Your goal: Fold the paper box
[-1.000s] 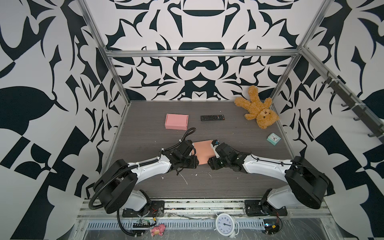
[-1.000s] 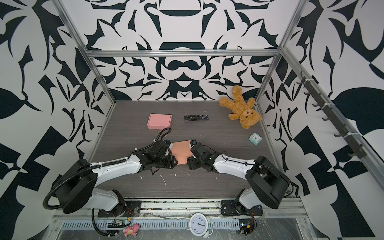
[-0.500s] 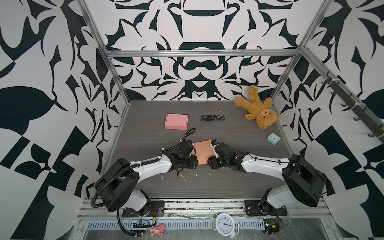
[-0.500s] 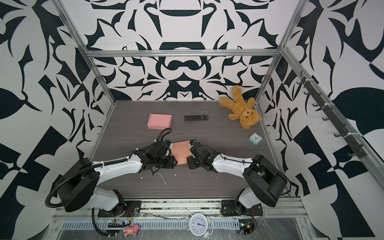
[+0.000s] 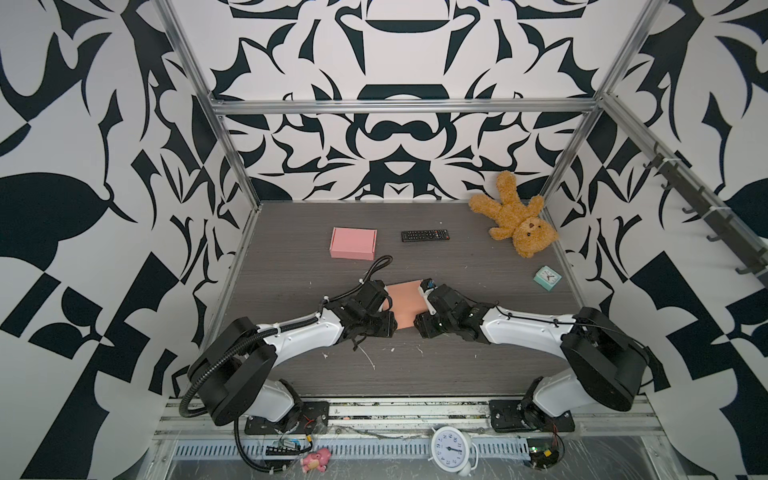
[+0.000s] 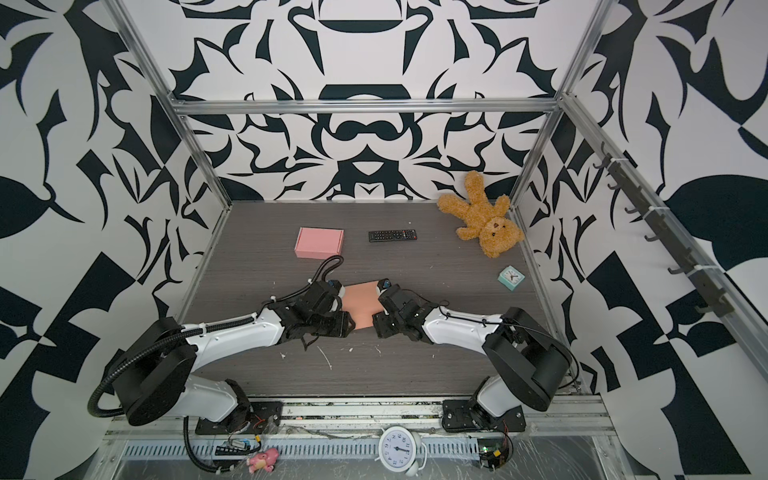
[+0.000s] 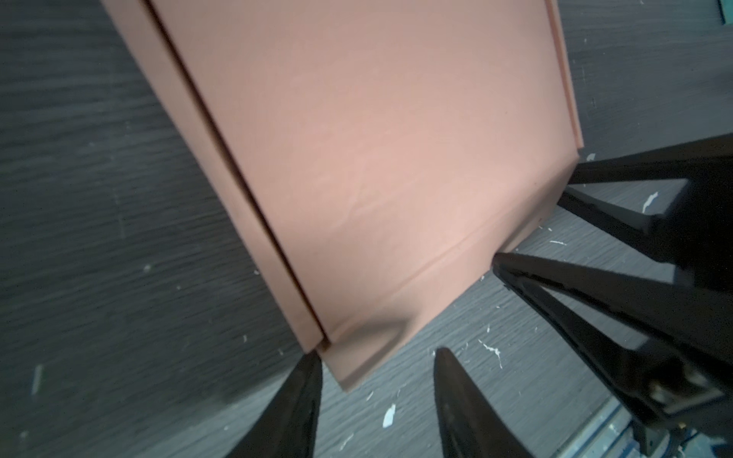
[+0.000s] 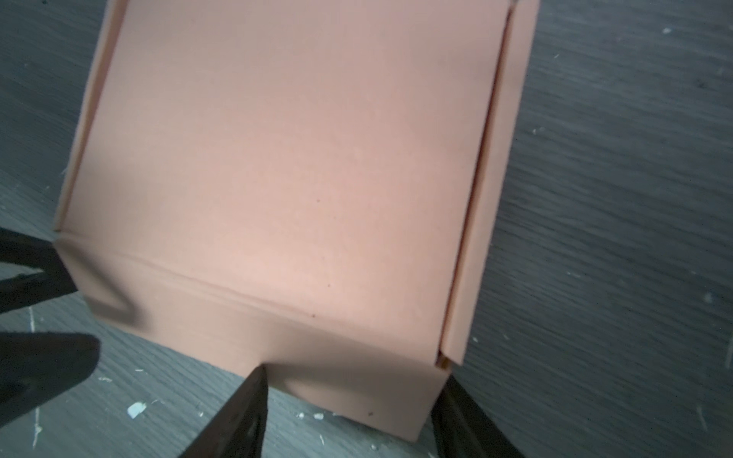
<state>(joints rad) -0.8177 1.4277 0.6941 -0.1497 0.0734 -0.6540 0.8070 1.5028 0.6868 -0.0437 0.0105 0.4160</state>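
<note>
The salmon paper box [image 5: 405, 302] [image 6: 363, 303] lies low on the dark table between my two arms, lid down and side flaps folded in. My left gripper [image 5: 390, 327] [image 7: 377, 355] is open at its near left corner. One fingertip [image 7: 313, 359] touches that corner [image 7: 349, 380]; the other stands clear of it. My right gripper [image 5: 417, 326] [image 8: 353, 374] is partly shut across the near right corner. One finger [image 8: 260, 370] rests on the front wall's lower edge, and the other [image 8: 450, 386] is against the box's side, partly hidden behind it.
At the back stand a closed pink box [image 5: 353, 243], a black remote [image 5: 424, 235] and a teddy bear [image 5: 515, 224]. A small teal clock [image 5: 547, 278] sits near the right wall. White paper scraps [image 5: 368, 357] lie in front of the arms.
My left gripper's jaws have spread a little at the box's corner. The box and both arms stay about where they were.
</note>
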